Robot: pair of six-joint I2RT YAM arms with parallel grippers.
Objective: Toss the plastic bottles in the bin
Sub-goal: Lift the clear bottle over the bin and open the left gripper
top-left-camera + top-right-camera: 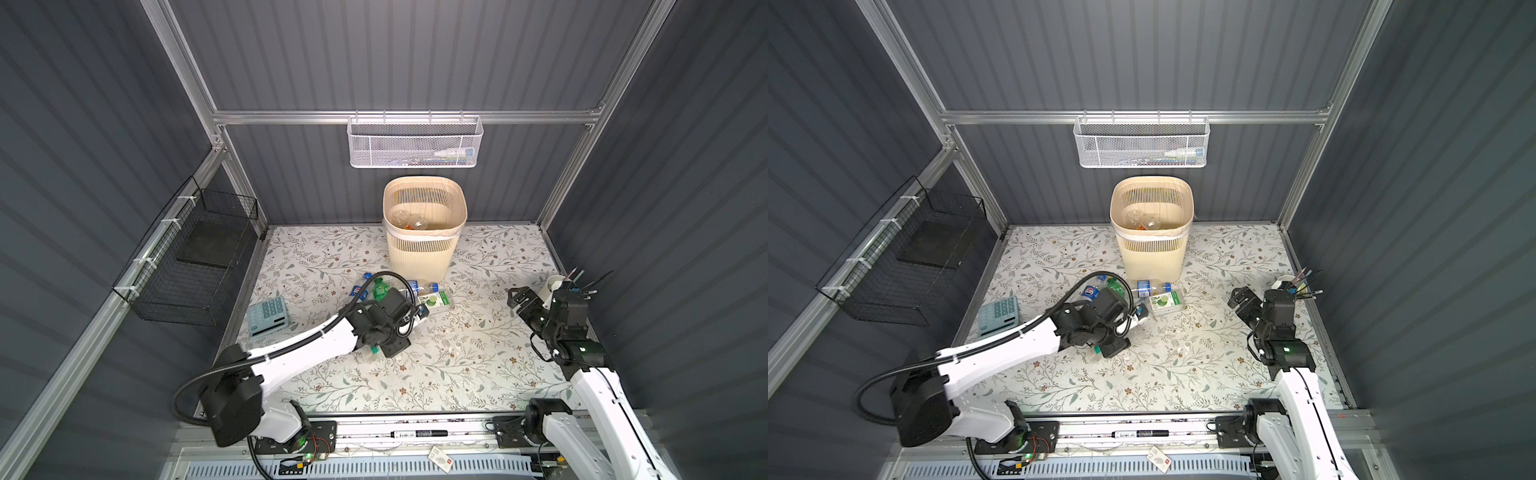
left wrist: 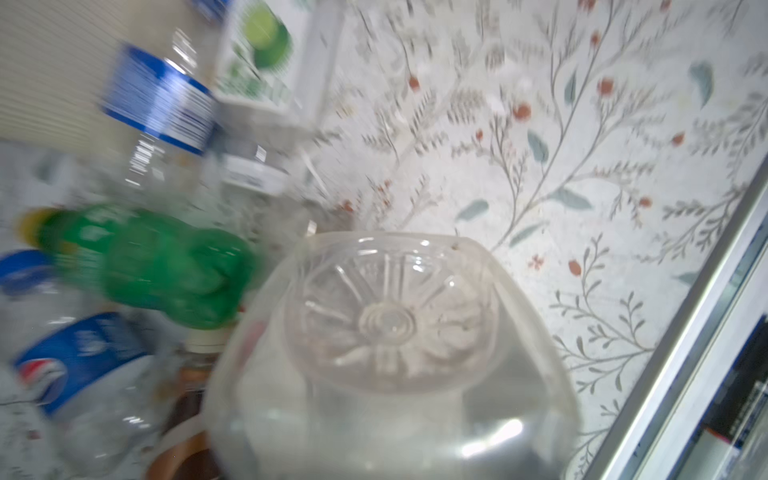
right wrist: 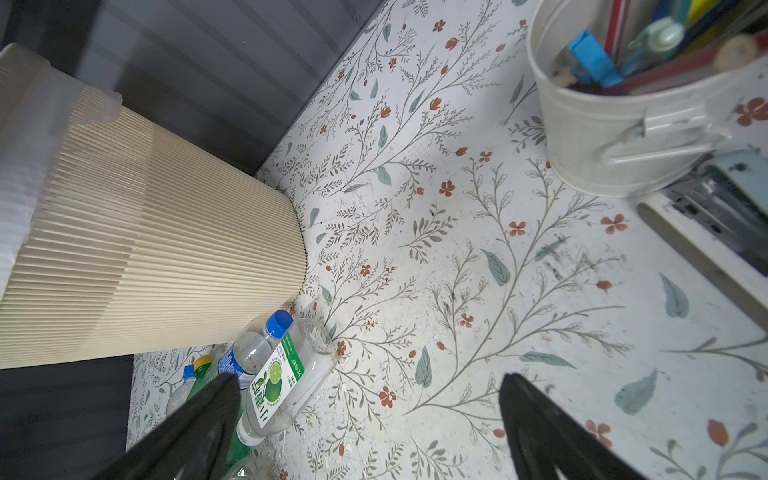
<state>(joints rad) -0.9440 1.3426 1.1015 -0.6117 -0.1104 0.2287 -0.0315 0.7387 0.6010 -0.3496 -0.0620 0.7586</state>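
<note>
Clear bottle (image 2: 390,320) sits base-first before the left wrist camera; fingers hidden.

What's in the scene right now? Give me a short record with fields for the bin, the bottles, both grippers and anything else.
bin: upright at the back of the table, clear bottles inside
loose bottles: clustered in front of the bin, including a green bottle, a Pepsi-labelled bottle and a lime-labelled bottle
left gripper: low at the cluster, the base of a clear bottle right before its camera; grip not visible
right gripper: open, empty, near the white bucket of pens
other: calculator near the table's left edge
</note>
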